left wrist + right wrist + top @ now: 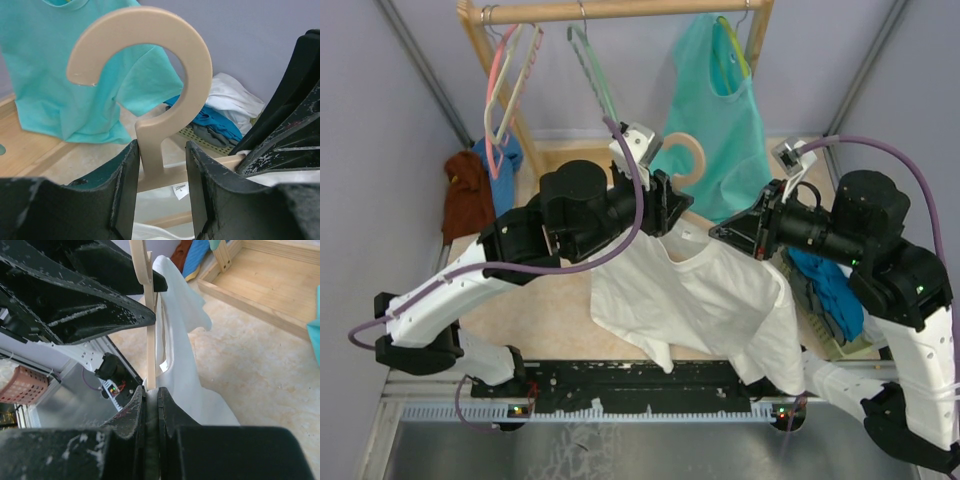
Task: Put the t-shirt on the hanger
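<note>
The beige hanger (692, 160) is held above the table, and its big round hook (195, 65) rises past my left gripper (670, 205). In the left wrist view that gripper (161, 165) sits around the hanger's neck. Its left pad is against the neck and a small gap shows at its right pad. The white t-shirt (710, 290) hangs draped from the hanger, with the collar label visible under the bar. My right gripper (725, 232) is shut (152, 390) on white t-shirt fabric (180, 340) where the hanger's arm (149, 340) runs edge-on into its jaws.
A wooden rack (620, 10) at the back carries pink hangers (505, 80), a thin green hanger (595, 70) and a teal top (720, 150). A rust-brown garment (467, 195) lies at the left. Blue clothes (830, 290) lie in a basket at the right.
</note>
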Robot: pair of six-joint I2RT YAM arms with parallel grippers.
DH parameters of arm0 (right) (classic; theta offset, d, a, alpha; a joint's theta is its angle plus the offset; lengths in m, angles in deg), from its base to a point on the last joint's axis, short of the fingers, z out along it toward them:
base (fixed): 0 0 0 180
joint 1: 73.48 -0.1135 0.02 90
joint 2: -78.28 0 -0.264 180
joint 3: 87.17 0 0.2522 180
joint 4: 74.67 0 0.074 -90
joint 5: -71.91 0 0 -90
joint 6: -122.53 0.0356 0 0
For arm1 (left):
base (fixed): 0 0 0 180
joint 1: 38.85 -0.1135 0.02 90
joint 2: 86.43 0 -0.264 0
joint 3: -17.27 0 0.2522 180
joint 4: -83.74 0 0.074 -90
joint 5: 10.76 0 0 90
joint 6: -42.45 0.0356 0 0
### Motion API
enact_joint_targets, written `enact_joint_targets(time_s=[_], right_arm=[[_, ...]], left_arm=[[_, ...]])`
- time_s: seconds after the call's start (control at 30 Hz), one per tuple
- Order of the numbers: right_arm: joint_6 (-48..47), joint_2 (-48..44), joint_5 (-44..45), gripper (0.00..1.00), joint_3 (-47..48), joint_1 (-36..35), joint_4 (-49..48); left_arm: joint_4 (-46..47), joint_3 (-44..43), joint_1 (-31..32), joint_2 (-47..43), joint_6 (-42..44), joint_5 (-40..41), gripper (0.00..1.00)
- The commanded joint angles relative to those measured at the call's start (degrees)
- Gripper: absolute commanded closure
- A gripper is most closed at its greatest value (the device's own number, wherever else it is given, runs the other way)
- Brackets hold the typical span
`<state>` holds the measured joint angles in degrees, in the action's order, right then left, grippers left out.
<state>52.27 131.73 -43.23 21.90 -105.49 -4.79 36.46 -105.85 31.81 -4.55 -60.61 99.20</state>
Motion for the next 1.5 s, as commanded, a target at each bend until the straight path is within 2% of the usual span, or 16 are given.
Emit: enact_joint_targets(time_s=[0.0, 0.13, 0.37, 0.43, 0.5, 0.7, 0.9, 1.03, 1.17, 1.27, 1.47], right_arm=[[1.7, -0.3, 0.7, 1.00, 1.9, 0.1, -8.5], [2.3, -1.5, 0.1, 1.00, 0.8, 0.1, -10.5], [3.2, -2.5, -0.1, 1.00, -0.9, 0.1, -12.0], [3.2, -2.9, -0.6, 0.89, -1.2, 0.1, -12.1], [2.9, -3.0, -1.0, 0.68, -0.7, 0.1, -11.5], [0.3, -1.2, 0.8, 0.46, 8.0, 0.1, -3.9], [-2.1, 1.1, 2.6, 0.44, 19.1, 0.1, 6.2], [-1.8, 1.0, 0.6, 0.44, 22.6, 0.1, 9.9], [-0.4, -2.1, -2.0, 0.43, 20.2, 0.1, 10.6], [-0.4, -4.2, -0.4, 0.38, 17.1, 0.1, 12.0], [-0.7, -6.1, 0.6, 0.39, 12.4, 0.1, 11.3]], left_arm=[[0.3, -1.1, 1.1, 0.8, 0.4, 3.3, 0.53], [1.3, -1.1, 1.3, 0.9, 0.9, 4.4, 0.59], [5.3, 0.5, 1.4, -0.8, 2.2, 3.5, 0.84], [7.3, 1.7, 1.4, -1.9, 3.0, 1.7, 0.85], [8.0, 1.7, 1.4, -2.6, 3.7, 0.3, 0.85], [7.3, -1.0, 1.5, -3.1, 6.0, -2.7, 0.85], [6.3, -3.8, 1.4, -4.1, 10.1, -1.6, 0.86], [8.1, -5.0, 1.5, -5.2, 14.9, 0.6, 0.86], [12.0, -4.8, 1.4, -5.3, 21.2, 6.6, 0.87], [15.8, -5.2, 1.5, -5.1, 25.2, 10.0, 0.87], [18.0, -11.9, 1.5, -1.4, 31.2, 15.1, 0.88]])
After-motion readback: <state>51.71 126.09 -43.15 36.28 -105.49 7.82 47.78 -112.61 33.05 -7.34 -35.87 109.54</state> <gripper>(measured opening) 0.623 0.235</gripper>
